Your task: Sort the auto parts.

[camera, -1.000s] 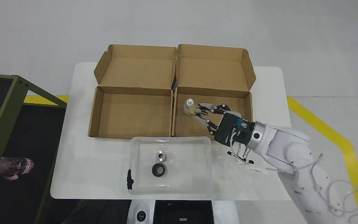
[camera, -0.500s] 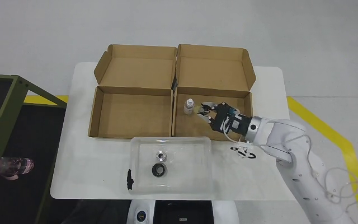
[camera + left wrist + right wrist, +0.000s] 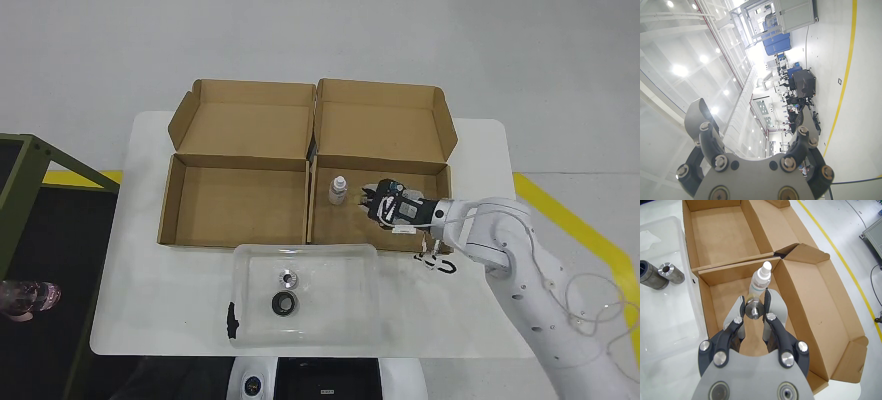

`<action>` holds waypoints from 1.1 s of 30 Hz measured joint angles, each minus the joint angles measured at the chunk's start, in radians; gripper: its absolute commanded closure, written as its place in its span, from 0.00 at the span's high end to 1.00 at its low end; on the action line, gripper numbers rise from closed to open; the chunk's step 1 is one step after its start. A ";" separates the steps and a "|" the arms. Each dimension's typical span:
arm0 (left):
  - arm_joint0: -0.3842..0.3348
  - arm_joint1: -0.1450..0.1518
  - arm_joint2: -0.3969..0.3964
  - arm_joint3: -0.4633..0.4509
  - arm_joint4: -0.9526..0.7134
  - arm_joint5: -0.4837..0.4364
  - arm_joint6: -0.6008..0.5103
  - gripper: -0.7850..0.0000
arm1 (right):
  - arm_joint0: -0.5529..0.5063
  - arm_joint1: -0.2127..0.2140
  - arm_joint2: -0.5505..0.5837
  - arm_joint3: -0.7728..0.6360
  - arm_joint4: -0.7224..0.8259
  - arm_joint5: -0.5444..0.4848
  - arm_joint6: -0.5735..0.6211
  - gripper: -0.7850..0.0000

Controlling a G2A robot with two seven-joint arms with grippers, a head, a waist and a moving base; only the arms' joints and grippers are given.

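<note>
Right gripper point(image 3: 754, 303) clamps a stepped metal part point(image 3: 753, 311) over the right cardboard box point(image 3: 721, 313); two steel cylinders point(image 3: 671, 275) await sorting in the tray point(image 3: 668, 317).

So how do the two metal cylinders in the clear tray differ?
The larger cylinder is wider and darker than the smaller cylinder. The larger cylinder has a wide bore, the smaller cylinder a narrow one in a shiny face. Both stand upright in the clear tray.

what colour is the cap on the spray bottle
The cap is white, clearest in the right wrist view.
</note>
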 measured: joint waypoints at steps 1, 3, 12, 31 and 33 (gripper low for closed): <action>0.000 0.000 0.000 0.000 0.000 0.000 0.000 1.00 | 0.009 -0.001 -0.008 0.008 0.003 -0.005 0.014 0.00; 0.000 0.000 0.000 0.000 0.000 0.000 0.000 1.00 | 0.030 -0.004 -0.027 0.025 0.005 -0.013 0.045 0.00; 0.000 0.000 0.000 0.000 0.000 0.000 0.000 1.00 | 0.119 -0.022 -0.111 0.125 -0.003 0.006 0.124 0.00; 0.000 0.000 0.000 0.000 0.000 0.000 0.000 1.00 | 0.226 -0.065 -0.242 0.279 -0.059 0.097 0.145 0.33; 0.000 0.000 0.000 0.000 0.000 0.000 0.000 1.00 | 0.231 -0.069 -0.251 0.287 -0.061 0.103 0.140 0.44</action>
